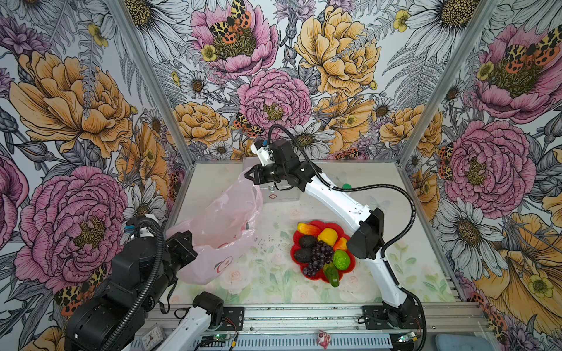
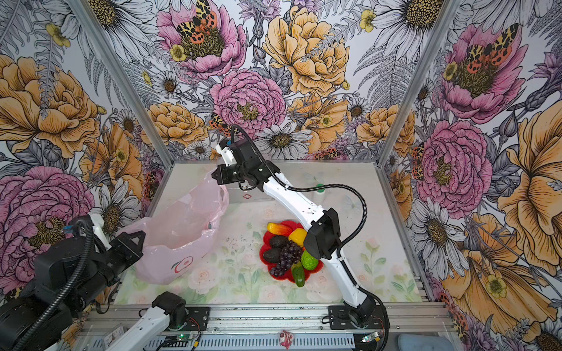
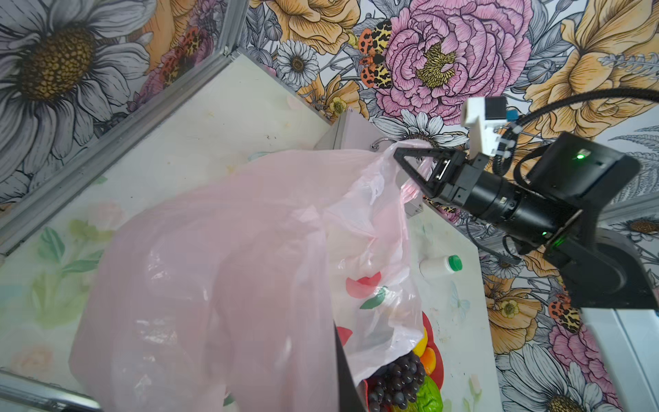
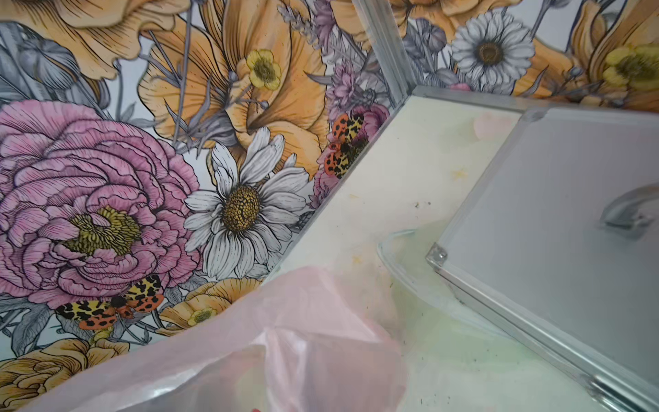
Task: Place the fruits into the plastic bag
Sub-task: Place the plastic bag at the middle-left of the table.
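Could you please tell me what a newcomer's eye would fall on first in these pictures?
The pale-pink plastic bag draws the eye first, stretched open on the left between the left gripper and the raised right gripper, both shut on it. Right of it sits a red plate heaped with glossy toy fruits; loud floral wallpaper surrounds everything.

Pink bag (image 4: 285, 342) beside silver case (image 4: 556, 214)

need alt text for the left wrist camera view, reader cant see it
A pale-pink plastic bag fills most of the frame, one handle pinched in the shut right gripper. Past the bag's edge, dark grapes and a green lime show on a red plate, with a green-capped white bottle farther off.
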